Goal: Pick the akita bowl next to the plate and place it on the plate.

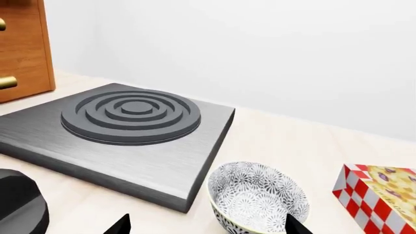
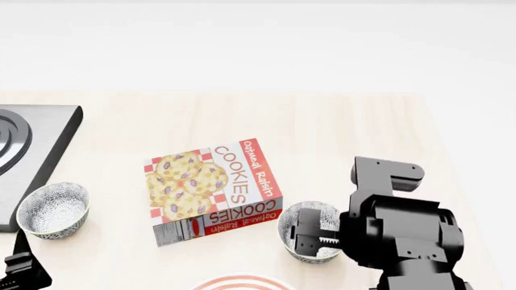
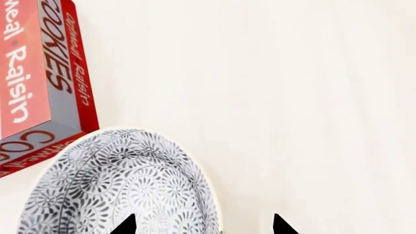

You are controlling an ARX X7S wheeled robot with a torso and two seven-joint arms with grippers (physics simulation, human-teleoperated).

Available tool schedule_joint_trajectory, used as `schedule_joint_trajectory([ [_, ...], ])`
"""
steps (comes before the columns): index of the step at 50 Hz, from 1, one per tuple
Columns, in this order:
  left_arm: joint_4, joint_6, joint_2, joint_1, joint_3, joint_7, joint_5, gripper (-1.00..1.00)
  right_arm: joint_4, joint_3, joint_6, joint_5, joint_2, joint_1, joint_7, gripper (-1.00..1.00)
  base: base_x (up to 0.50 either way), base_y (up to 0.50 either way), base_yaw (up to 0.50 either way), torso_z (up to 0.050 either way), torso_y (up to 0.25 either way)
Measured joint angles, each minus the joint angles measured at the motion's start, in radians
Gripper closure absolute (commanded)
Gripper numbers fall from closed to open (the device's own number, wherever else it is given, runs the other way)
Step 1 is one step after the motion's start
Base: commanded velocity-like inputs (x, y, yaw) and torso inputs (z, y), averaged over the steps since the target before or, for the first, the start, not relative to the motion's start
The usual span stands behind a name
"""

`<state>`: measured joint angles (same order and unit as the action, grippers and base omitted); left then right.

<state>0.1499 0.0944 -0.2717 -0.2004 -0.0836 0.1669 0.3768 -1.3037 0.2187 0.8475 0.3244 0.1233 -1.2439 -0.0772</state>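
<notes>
Two claws show: your right claw (image 2: 310, 232) hangs wrist-down, jaws spread astride the rim of the akita bowl (image 2: 309, 240), gripping nothing. That bowl sits beside the plate (image 2: 241, 283) and cookie box (image 2: 214, 190). Your left claw (image 1: 204, 225) gapes empty.

Brushed grey metal hob (image 1: 123, 141) with matt dark rings, glossy patterned ceramic bowl (image 2: 310, 232), second same bowl (image 2: 52, 210) at left, printed cardboard cookie box (image 2: 211, 190), smooth pale wood-grain table (image 2: 339, 139), varnished wooden cabinet (image 1: 23, 48) with shiny brass handles, matt black plastic right gripper (image 2: 310, 232)

bright, even light (soft faint shadows), sharp throughout.
</notes>
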Motion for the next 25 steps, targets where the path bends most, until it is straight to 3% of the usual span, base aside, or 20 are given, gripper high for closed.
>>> schedule_joint_trajectory([
  [14,0.005,-0.004,-0.002,-0.001,0.004,0.002,0.002,-1.0,-0.002,-0.045,0.002,-0.043,-0.002,0.009,-0.018,-1.0,0.0,0.0,0.0,0.0,0.0],
  [15,0.005,-0.005,-0.002,-0.001,0.004,0.002,0.002,-1.0,-0.002,-0.048,0.002,-0.046,-0.003,0.01,-0.021,1.0,0.0,0.0,0.0,0.0,0.0],
  [25,0.004,-0.005,-0.004,-0.001,0.007,0.005,0.004,-1.0,0.009,-0.073,-0.006,-0.071,-0.007,0.013,-0.026,1.0,0.0,0.0,0.0,0.0,0.0],
])
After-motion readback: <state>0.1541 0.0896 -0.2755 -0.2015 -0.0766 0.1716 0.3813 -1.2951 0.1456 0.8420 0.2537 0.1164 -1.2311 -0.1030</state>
